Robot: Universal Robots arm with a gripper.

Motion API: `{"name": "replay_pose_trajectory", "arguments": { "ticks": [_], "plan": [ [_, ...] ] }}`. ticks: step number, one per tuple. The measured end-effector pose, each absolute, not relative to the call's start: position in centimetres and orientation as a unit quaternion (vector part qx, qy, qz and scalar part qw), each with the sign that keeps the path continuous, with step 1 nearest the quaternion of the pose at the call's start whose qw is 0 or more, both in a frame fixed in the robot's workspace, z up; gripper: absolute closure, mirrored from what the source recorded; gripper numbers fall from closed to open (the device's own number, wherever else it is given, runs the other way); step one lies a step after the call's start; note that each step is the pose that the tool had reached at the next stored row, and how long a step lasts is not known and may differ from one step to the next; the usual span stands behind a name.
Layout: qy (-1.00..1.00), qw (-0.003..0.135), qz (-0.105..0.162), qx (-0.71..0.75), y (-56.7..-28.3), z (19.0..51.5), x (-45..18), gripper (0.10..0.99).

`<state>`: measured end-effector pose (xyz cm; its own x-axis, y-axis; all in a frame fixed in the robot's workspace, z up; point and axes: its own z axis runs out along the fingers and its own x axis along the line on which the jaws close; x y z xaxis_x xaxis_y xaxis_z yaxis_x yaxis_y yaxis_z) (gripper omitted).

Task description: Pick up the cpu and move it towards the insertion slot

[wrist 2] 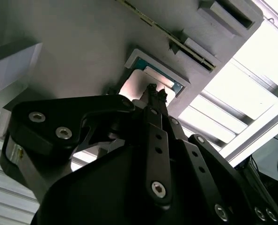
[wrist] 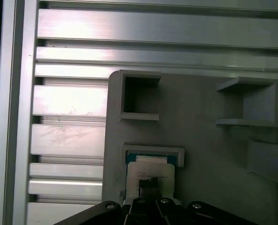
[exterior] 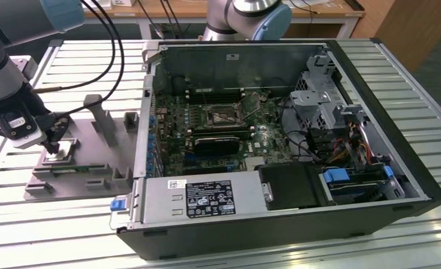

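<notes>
Gripper (wrist 2: 154,92) fingertips drawn together, touching cpu (wrist: 150,169) top directly beneath; cpu seated in grey fixture (wrist: 204,145) pocket, located for pickup; insertion slot (exterior: 222,115) well apart.

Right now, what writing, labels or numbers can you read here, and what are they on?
No text is readable.
Black label and white sticker on the power supply: print too small.
Top of the cpu: any marking is blurred.
</notes>
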<state>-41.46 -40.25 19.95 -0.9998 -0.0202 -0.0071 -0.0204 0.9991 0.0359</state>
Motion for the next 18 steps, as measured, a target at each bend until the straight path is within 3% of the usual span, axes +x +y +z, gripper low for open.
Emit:
{"name": "replay_pose_trajectory", "arguments": {
  "ticks": [3,4,5,6,7,9,12,14,16,17,18],
  "plan": [
    [1.000,0.003,0.018,-0.010,-40.26,19.95,-41.46,0.976],
    [1.000,0.003,0.018,-0.010,-40.26,19.95,-41.46,0.922],
    [1.000,0.003,0.018,-0.010,-40.26,19.95,-41.46,0.922],
    [1.000,0.003,0.018,-0.010,-40.26,19.95,-41.46,0.796],
    [1.000,0.003,0.018,-0.010,-40.26,19.95,-41.46,0.796],
    [1.000,0.003,0.018,-0.010,-40.26,19.95,-41.46,0.678],
    [1.000,0.003,0.018,-0.010,-40.26,19.95,-41.46,0.620],
    [1.000,0.003,0.018,-0.010,-40.26,19.95,-41.46,0.502],
    [1.000,0.003,0.018,-0.010,-40.26,19.95,-41.46,0.502],
    [1.000,0.003,0.018,-0.010,-40.26,19.95,-41.46,0.439],
    [1.000,0.003,0.018,-0.010,-40.26,19.95,-41.46,0.439]
  ]
}}
